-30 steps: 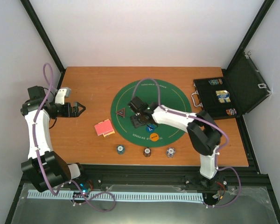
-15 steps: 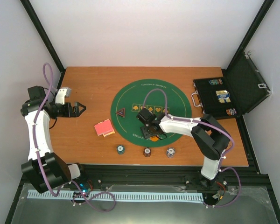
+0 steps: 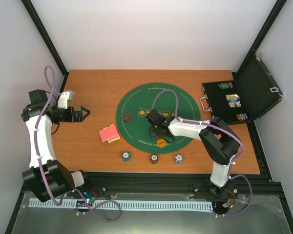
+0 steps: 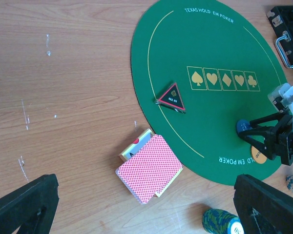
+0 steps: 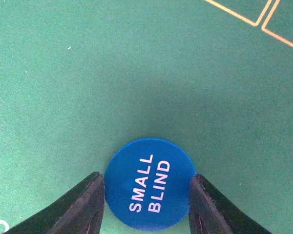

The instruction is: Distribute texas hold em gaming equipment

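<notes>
Where blue button (image 5: 149, 184) sits, orange button (image 4: 257, 155) (beside)

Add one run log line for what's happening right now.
left gripper open over table | right gripper low on green mat, jaws flanking blue small blind button, grip unconfirmed | button flat on mat

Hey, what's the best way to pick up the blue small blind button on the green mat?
Pinch the blue Small Blind button across its round rim, coming straight down from above. It lies flat on the green mat, so only the thin edge offers purchase; a finger each side, as the right gripper stands now, looks right.
</notes>
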